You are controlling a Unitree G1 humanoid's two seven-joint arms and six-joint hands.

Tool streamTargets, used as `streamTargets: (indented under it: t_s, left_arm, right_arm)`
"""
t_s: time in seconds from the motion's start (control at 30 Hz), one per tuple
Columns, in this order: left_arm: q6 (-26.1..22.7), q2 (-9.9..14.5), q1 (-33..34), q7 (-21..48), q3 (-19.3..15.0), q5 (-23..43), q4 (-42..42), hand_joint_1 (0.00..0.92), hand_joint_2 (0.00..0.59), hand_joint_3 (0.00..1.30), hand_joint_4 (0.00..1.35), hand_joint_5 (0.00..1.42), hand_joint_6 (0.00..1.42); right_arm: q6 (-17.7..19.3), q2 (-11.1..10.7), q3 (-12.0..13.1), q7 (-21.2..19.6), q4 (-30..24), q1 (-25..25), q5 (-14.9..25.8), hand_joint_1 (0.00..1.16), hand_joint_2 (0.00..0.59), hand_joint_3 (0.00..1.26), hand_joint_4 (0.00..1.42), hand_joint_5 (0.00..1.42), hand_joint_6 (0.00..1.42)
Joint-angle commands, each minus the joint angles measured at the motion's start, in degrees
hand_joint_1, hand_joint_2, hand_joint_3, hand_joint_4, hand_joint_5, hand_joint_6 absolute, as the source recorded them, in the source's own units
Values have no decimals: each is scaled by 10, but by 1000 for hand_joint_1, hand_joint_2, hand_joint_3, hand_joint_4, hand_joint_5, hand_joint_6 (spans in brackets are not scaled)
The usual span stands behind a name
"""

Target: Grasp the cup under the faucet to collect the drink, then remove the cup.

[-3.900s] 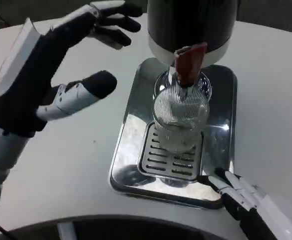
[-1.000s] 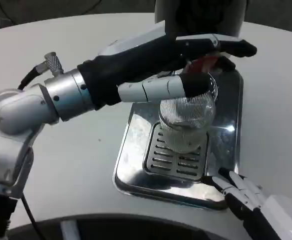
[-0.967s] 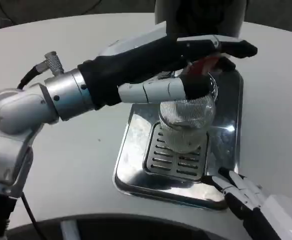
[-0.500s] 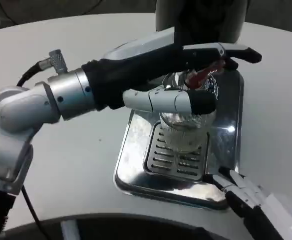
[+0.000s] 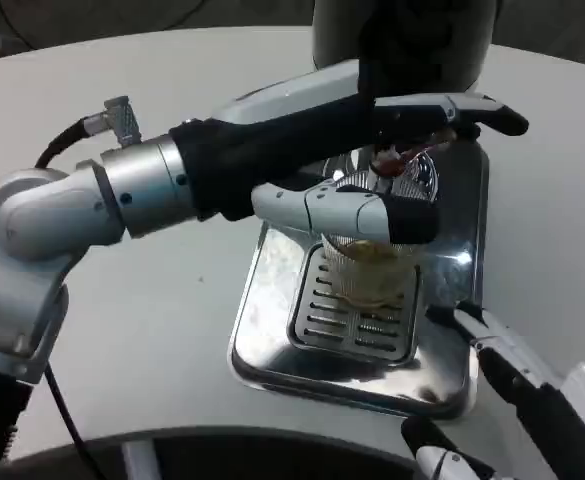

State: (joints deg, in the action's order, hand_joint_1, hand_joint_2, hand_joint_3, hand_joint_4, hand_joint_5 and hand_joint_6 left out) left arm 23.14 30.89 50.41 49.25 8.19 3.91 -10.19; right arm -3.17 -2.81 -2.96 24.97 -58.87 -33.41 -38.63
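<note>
Over drip tray (image 5: 272,330): left hand (image 5: 372,160) works red tap lever above cup (image 5: 367,270); right hand (image 5: 512,390) low, fingers spread, empty.

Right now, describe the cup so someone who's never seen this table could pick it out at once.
On the white table sits a shiny metal drip tray below a dark dispenser. On the tray's slotted grate stands a clear ribbed glass cup, under the red tap lever. It is the only see-through vessel, with yellowish liquid inside.
</note>
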Motion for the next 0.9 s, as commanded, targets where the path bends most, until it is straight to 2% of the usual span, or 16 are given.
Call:
streamTargets:
  t_s: [0.03, 0.17, 0.23, 0.4, 0.9]
  left_arm:
    - [-1, 6, -9, 17, 19, -23, -12, 0, 70, 150, 40, 111, 140]
    - [3, 5, -9, 12, 16, -24, -13, 0, 70, 150, 40, 111, 140]
    - [4, 5, -9, 11, 15, -23, -14, 0, 70, 150, 40, 110, 140]
    - [5, 4, -5, 11, 15, -21, -18, 0, 70, 150, 46, 110, 140]
    - [10, 4, -2, 11, 11, -17, -28, 0, 78, 150, 55, 109, 142]
  right_arm:
    - [0, -3, 27, -32, 17, 16, 64, 487, 304, 9, 2, 49, 0]
    - [6, -5, 48, -61, 51, 48, 120, 523, 291, 0, 12, 79, 0]
    - [11, -8, 53, -74, 65, 60, 135, 528, 288, 0, 12, 81, 0]
    - [15, -19, 53, -98, 95, 90, 148, 543, 275, 0, 22, 86, 0]
    - [40, -44, 29, -157, 204, 178, 163, 547, 270, 11, 27, 86, 0]
